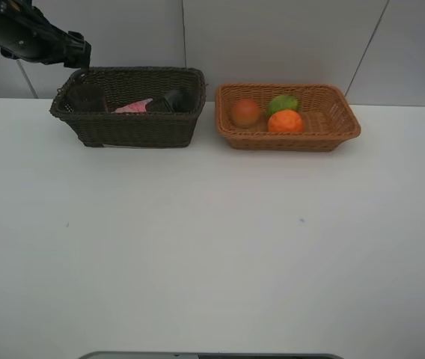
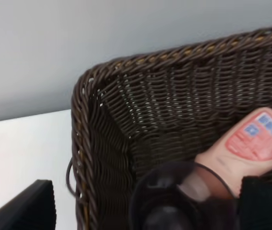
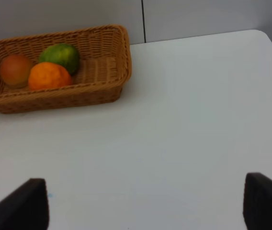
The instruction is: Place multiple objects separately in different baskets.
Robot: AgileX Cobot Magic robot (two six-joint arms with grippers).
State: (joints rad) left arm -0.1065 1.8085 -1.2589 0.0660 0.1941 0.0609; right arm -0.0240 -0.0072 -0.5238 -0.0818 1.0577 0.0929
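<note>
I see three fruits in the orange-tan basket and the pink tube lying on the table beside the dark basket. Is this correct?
Not quite. The pink tube lies inside the dark basket, not on the table beside it; the exterior high view and the left wrist view both show it there. The three fruits are indeed in the orange-tan basket.

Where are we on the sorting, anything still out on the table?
Looks done: the peach-like fruit, green fruit and orange lie in the tan basket; the pink tube, mauve cup and a dark item, likely the pump bottle, lie in the dark basket. In hand: nothing visible; the right gripper is open and empty. Left: no loose object shows on the table.
</note>
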